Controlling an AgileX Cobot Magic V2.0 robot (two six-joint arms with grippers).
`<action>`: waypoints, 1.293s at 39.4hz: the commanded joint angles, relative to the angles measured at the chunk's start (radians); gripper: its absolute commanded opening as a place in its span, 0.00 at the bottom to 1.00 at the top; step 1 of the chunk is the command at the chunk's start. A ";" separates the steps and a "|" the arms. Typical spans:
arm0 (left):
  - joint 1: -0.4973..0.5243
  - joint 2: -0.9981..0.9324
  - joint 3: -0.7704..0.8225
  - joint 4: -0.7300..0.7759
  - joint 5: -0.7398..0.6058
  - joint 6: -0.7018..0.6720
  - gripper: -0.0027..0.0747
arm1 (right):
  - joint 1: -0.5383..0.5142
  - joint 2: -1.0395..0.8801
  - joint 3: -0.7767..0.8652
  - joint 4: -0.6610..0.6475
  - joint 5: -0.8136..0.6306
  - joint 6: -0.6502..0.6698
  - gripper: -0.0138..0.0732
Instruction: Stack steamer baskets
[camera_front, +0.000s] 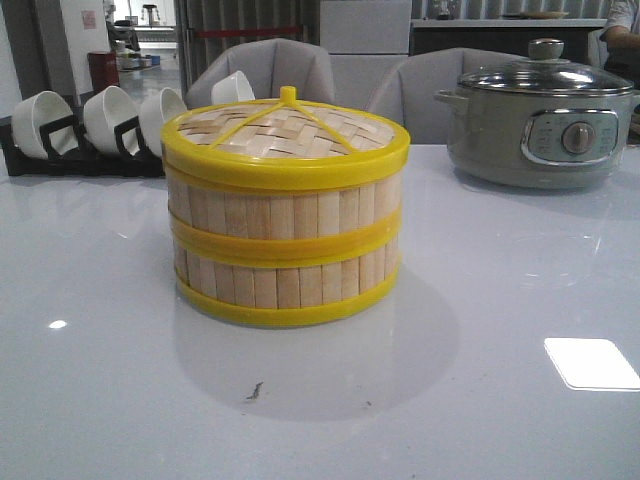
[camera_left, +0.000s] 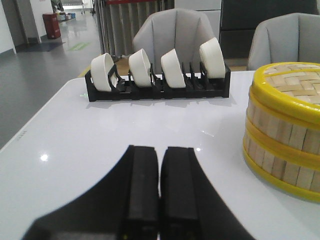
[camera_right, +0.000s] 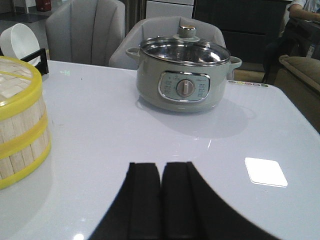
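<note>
Looks basically done from my seat: the steamer baskets (camera_front: 285, 250) sit one on the other mid-table, woven lid (camera_front: 285, 135) on top, rims lined up so the stack stands straight. Left gripper (camera_left: 160, 190) and right gripper (camera_right: 160, 195) are both pinched closed on nothing, parked low either side. Only the wrist cams show them; the left also shows the bowl rack (camera_left: 157, 87) properly, the right the cooker (camera_right: 185, 80).

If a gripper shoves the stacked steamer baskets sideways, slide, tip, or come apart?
Probably slide: the steamer baskets are low and wide on a glossy table. The lid and upper ring appear only to rest on each other, so a high push may shift them apart. Slatted walls suggest low weight.
</note>
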 joint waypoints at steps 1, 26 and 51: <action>0.008 -0.041 0.043 0.004 -0.163 -0.006 0.15 | -0.005 0.011 -0.029 -0.015 -0.087 -0.005 0.26; 0.006 -0.128 0.089 -0.002 -0.128 -0.006 0.15 | -0.005 0.012 -0.029 -0.015 -0.087 -0.005 0.26; 0.006 -0.128 0.089 -0.182 -0.182 0.242 0.15 | -0.005 0.012 -0.029 -0.015 -0.086 -0.005 0.26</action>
